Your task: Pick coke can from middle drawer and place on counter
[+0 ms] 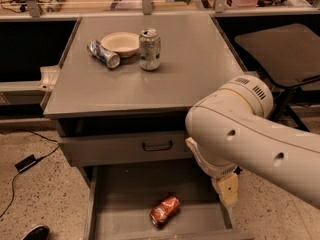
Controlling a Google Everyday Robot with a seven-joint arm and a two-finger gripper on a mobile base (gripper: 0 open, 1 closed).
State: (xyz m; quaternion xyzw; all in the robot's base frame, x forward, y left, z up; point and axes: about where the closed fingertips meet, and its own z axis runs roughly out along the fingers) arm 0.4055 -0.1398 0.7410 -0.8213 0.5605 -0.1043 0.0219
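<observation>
The red can (pixel 165 210) lies on its side on the drawer (pixel 125 194) floor, long axis running 2 to 8 o'clock. It is near the gripper (pixel 227 190), at its 8 o'clock. Whether the gripper is open cannot be determined.

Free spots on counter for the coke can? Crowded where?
Bare counter right of the upright can to the edge, plus the front strip. Crowded back-left: bowl, lying can, upright can. The hand is over the middle drawer's right side, apart from the coke can.

cam: single, high, in front | looks down: counter (pixel 190 79), middle drawer (pixel 120 199) | pincer (pixel 226 190): near, lower right
</observation>
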